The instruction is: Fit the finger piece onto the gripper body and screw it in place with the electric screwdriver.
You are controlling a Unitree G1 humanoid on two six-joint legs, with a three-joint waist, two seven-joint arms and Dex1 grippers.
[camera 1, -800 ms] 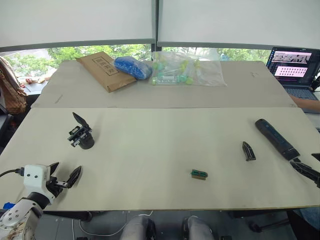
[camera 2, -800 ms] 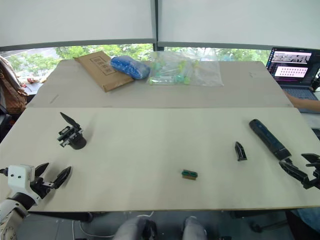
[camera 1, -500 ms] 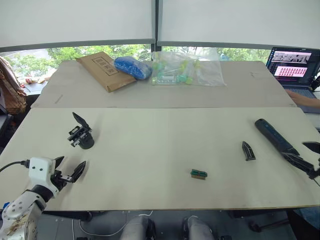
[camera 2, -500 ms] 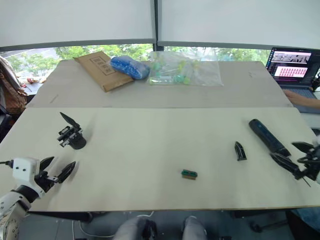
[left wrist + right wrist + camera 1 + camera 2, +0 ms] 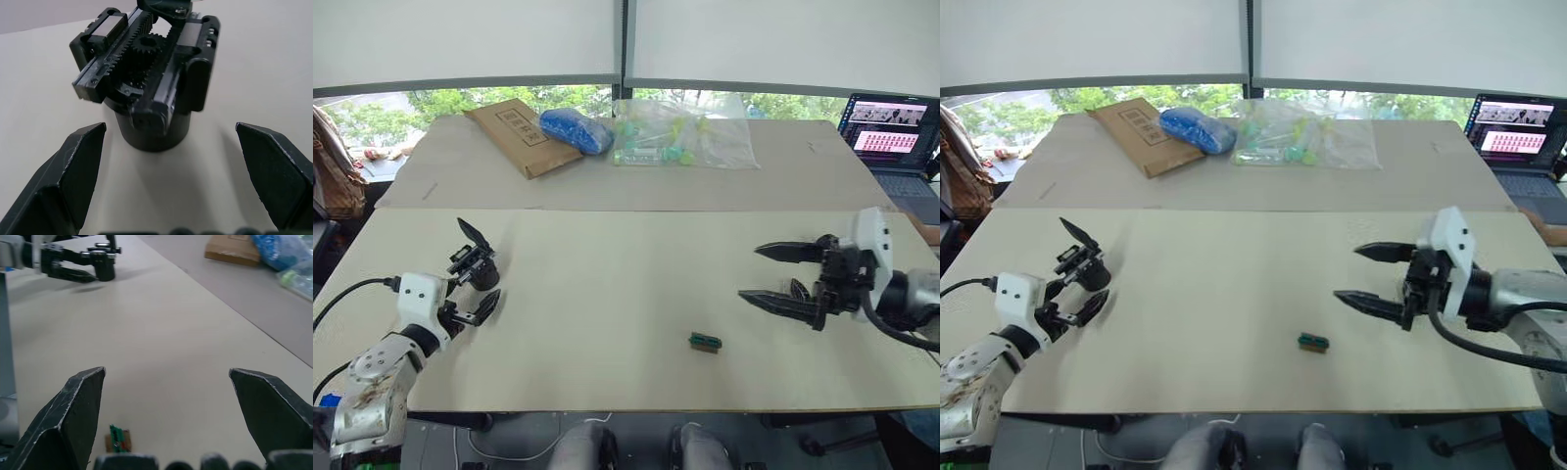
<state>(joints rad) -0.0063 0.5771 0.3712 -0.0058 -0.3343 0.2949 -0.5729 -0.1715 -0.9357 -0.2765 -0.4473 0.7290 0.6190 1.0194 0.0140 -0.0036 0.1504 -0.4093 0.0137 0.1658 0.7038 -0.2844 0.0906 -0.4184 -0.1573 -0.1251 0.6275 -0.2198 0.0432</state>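
Note:
The gripper body point(image 5: 480, 270) stands at the table's left with its one pointed finger upright. My left gripper point(image 5: 476, 293) is open right in front of it; in the left wrist view the gripper body point(image 5: 146, 93) sits just beyond the tips, not touched. My right gripper point(image 5: 750, 272) hovers open over the table's right half, pointing left. A bit of the finger piece point(image 5: 794, 288) peeks out between its two fingers, lying on the table. The electric screwdriver is hidden behind the right arm.
A small green block point(image 5: 704, 342) lies near the front middle, below the right gripper's tips. On the far table are a cardboard box point(image 5: 517, 137), a blue bag point(image 5: 574, 130) and a clear plastic bag point(image 5: 685, 143). A laptop point(image 5: 893, 127) stands far right.
My right gripper swung in from the table's right edge to above the finger piece, covering the screwdriver. My left gripper moved forward up to the gripper body.

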